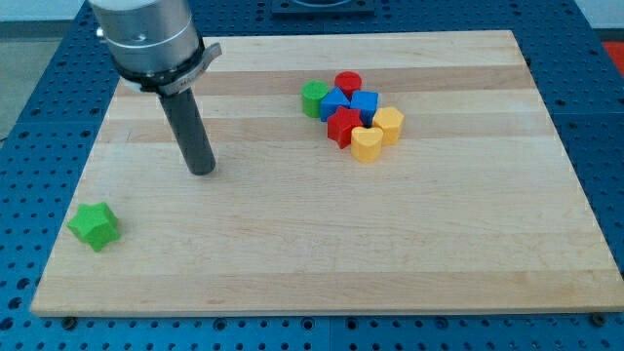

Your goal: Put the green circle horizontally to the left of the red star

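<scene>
Green circle [314, 98] on pale wooden board [292, 253] over blue pegboard [39, 88]; gripper visible.

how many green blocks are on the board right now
2. A green star sits alone near the view's bottom left corner of the board. A green circle is at the left end of the cluster near the view's top. The cluster is tight, so another could be hidden.

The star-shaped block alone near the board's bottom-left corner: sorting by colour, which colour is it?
Green, seen clearly in the camera view.
</scene>
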Robot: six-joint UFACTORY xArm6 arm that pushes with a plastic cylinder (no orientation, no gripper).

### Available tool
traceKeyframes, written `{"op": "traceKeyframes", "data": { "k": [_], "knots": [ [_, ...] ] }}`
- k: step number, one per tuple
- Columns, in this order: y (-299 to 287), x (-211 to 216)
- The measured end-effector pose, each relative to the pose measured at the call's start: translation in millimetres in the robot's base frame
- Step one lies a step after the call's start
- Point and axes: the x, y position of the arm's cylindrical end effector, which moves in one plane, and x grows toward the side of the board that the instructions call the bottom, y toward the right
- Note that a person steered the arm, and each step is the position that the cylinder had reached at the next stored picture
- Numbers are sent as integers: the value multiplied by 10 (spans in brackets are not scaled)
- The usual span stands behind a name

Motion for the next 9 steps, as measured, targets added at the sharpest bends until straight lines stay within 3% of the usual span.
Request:
{"op": "traceKeyframes", "data": {
  "k": [2, 3, 4, 7, 9],
  "knots": [
    [401, -939],
    [910, -1274],
    [1409, -1239],
    [2015, -1116],
    [867, -609]
  ]
}}
